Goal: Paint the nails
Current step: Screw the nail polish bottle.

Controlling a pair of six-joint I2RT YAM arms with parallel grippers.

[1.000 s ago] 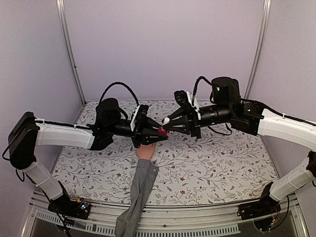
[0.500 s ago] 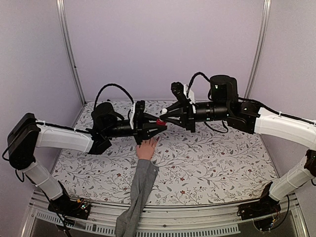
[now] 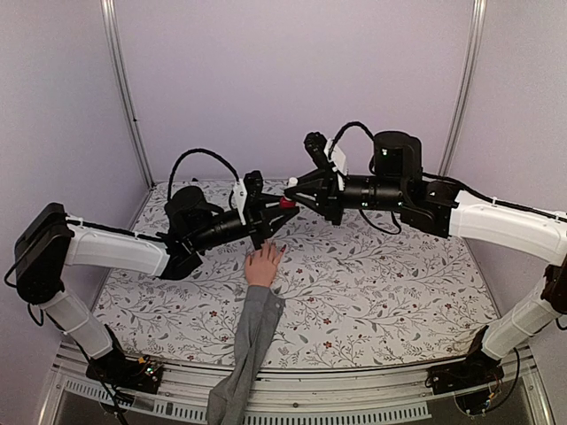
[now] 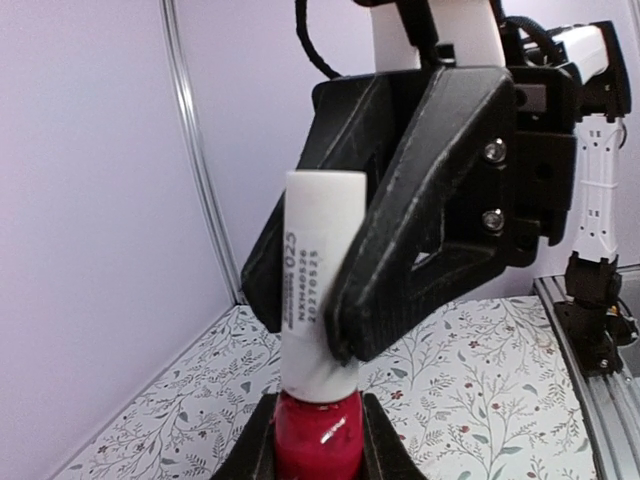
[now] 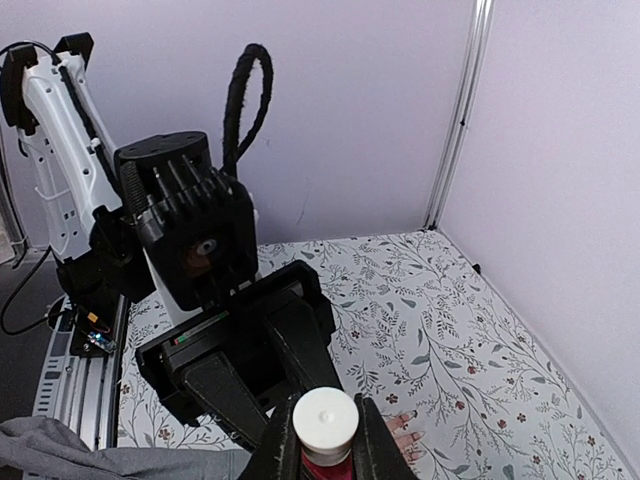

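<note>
The mannequin hand [image 3: 263, 266] lies flat on the flowered table [image 3: 390, 292], and its nails [image 3: 271, 251] are at the fingertips on the far side, too small to see well. Above this hand, not touching it, the left gripper [image 3: 271, 213] is clamped on the red polish bottle [image 4: 315, 445]. The right gripper [image 3: 299, 189] is clamped on the white cap [image 4: 318, 290], which sits on the bottle.

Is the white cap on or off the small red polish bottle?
On. The white cylindrical cap sits directly atop the small red polish bottle, no gap or brush showing.
</note>
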